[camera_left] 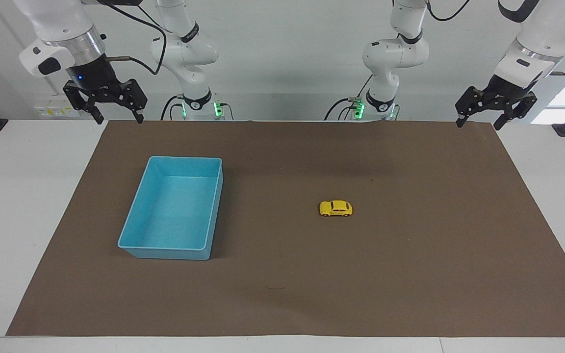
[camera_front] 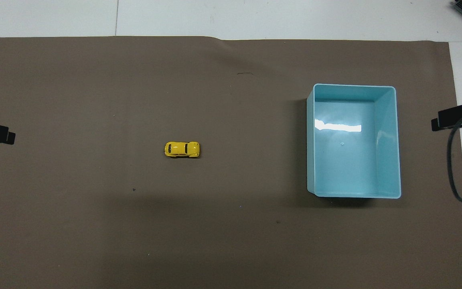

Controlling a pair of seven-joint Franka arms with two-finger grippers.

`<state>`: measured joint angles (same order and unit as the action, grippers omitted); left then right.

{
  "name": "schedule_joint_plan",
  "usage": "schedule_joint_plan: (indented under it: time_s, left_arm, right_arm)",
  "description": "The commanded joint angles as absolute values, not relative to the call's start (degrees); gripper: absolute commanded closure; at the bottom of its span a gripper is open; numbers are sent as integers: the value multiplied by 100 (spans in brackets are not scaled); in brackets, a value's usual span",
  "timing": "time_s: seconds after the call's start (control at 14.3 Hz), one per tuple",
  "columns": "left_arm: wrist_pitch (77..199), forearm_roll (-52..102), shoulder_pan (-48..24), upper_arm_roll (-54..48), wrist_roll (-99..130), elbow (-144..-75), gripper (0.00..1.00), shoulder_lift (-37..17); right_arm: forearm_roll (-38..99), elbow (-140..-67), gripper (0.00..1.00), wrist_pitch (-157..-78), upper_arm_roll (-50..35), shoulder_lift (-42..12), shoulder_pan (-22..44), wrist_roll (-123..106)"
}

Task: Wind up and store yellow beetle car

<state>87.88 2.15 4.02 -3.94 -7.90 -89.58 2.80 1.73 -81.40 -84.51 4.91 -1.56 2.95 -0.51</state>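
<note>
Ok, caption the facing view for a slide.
Yellow beetle car and empty blue tray on brown mat; both grippers raised, open.

You see a white table (camera_left: 27, 206) covered by a brown mat (camera_left: 282, 274). On the mat stands the blue tray (camera_left: 138, 211), toward the right arm's end. From the tray, the yellow beetle car (camera_left: 335, 209) lies at 3 o'clock in the facing view, well apart.

one yellow beetle car (camera_left: 335, 209) and one blue tray (camera_left: 135, 215), both on one brown mat (camera_left: 410, 274) covering one white bench (camera_left: 17, 196); two pincers raised near the mat.
</note>
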Motion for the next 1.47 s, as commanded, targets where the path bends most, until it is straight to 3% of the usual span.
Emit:
schedule_joint_plan:
  time_s: [0.0,1.4]
  left_arm:
    - [8789,220,378,-369,-853,-9132,0,439]
    - [8868,220,360,-378,-152,-9158,0,422]
  right_arm:
    - [158,-8235,0,-8499,475,-70,264,-9]
    - [158,-8235,0,-8499,475,-70,264,-9]
